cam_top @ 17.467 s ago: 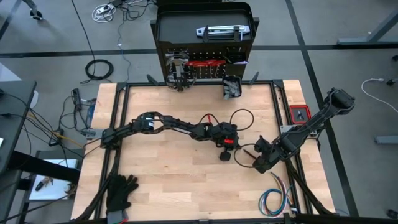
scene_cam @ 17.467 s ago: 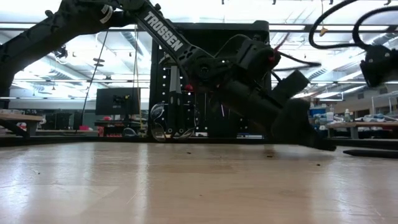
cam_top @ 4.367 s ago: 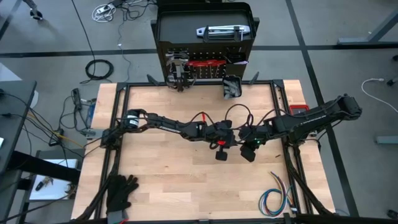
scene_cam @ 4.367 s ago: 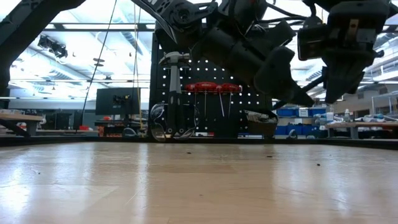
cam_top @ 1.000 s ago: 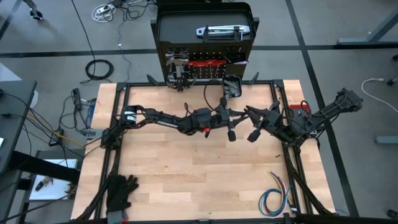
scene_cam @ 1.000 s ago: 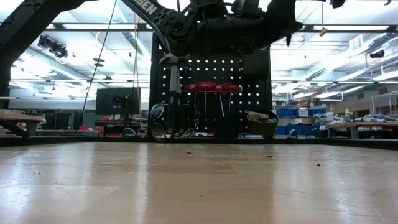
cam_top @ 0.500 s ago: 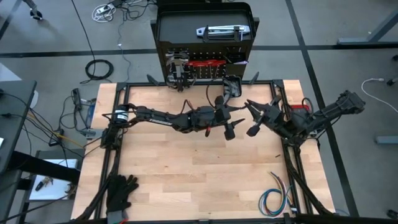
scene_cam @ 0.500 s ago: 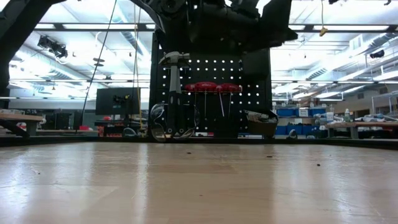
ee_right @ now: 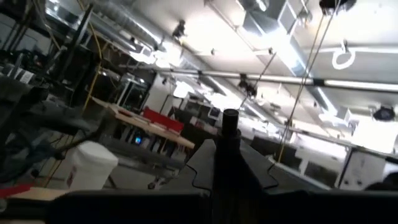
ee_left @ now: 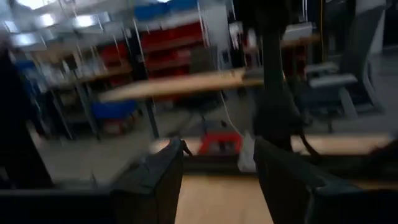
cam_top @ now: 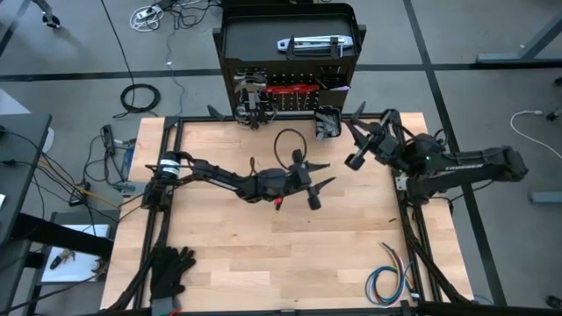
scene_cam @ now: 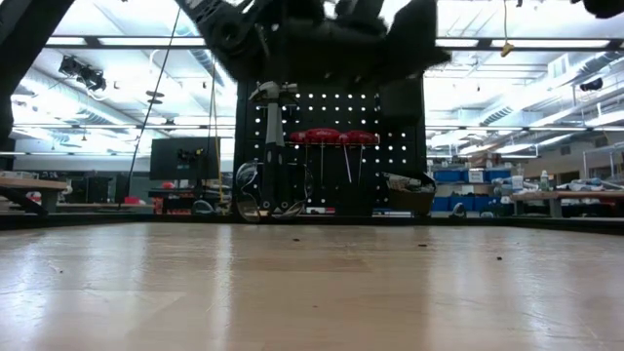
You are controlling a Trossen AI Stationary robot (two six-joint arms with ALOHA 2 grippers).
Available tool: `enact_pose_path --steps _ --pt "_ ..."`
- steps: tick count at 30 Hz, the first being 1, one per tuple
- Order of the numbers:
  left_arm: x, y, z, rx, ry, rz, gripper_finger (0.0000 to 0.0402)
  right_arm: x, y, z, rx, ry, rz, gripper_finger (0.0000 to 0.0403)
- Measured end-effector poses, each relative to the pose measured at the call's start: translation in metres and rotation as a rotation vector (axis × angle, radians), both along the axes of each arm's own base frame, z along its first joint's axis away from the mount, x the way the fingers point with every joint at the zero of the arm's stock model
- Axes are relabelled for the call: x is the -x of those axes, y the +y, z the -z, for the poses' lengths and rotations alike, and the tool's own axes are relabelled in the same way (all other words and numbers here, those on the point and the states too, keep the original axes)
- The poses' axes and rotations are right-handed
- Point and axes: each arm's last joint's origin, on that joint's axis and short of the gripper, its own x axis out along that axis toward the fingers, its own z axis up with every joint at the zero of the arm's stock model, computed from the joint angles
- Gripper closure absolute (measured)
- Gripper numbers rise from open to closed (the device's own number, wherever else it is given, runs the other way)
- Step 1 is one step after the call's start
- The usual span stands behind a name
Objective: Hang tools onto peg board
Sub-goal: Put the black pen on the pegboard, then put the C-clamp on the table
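While the left gripper (cam_top: 314,178) is held open and empty over mid-table, a black-handled hammer (cam_top: 357,154) hangs on the peg board (cam_top: 290,53).

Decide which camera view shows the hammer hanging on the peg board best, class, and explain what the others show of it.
The low view: the hammer hangs upright on the peg board, steel head up and black handle down, seen side-on. The high view looks down on it, so only its top shows among the hooks. Neither wrist view shows it.
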Motion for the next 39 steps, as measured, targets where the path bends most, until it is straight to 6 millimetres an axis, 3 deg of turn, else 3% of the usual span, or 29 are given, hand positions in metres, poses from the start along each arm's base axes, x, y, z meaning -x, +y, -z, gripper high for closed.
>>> enact_pose_path --steps 7,14,23,29,32,39 --pt "0.041 -0.002 0.003 0.18 0.018 0.058 0.0211 0.004 -0.034 -0.001 0.042 -0.026 -0.01 0.0363" --pt "0.076 -0.012 0.011 0.213 0.06 0.066 0.0211 -0.002 -0.067 0.007 0.055 -0.024 0.021 0.0363" --pt "0.087 -0.011 0.025 0.21 0.098 0.015 0.0211 -0.03 -0.111 0.005 0.033 0.016 0.12 0.0363" --pt "0.094 -0.01 0.031 0.212 0.083 0.017 0.0211 -0.041 -0.134 0.016 -0.119 0.023 0.259 0.0363" --pt "0.097 -0.01 0.035 0.224 0.08 0.019 0.0211 -0.04 -0.14 0.024 -0.191 0.068 0.312 0.0332" --pt "0.102 -0.01 0.039 0.239 0.061 0.021 0.0211 -0.033 -0.138 0.024 -0.258 0.107 0.285 0.0206"
